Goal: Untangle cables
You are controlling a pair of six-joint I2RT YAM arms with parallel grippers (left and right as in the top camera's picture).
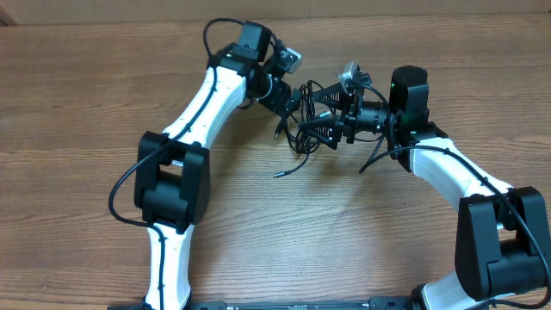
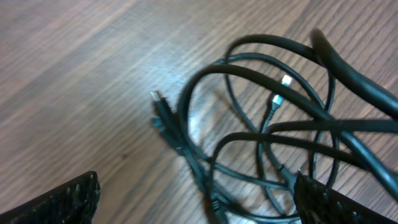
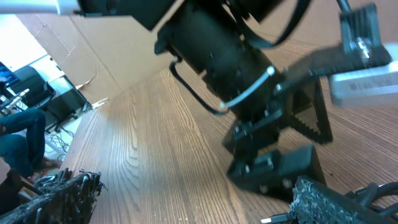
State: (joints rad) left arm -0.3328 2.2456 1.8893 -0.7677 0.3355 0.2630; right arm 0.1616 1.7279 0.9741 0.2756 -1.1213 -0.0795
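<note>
Clearly the left jaws and right jaws both stand wide (nothing held), the left over the cables (image 2: 348, 124).

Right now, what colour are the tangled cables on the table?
The cables are black with small silver plug tips, clearest in the left wrist view.

I'm looking at a lab-style workroom: wood-grain desk (image 1: 77, 95), cardboard sheets (image 3: 118, 56) behind, an office chair (image 3: 62, 106), a seated person (image 3: 18, 146).

Wooden table (image 1: 86, 86) beneath tangled black cables (image 2: 323, 125)
</note>
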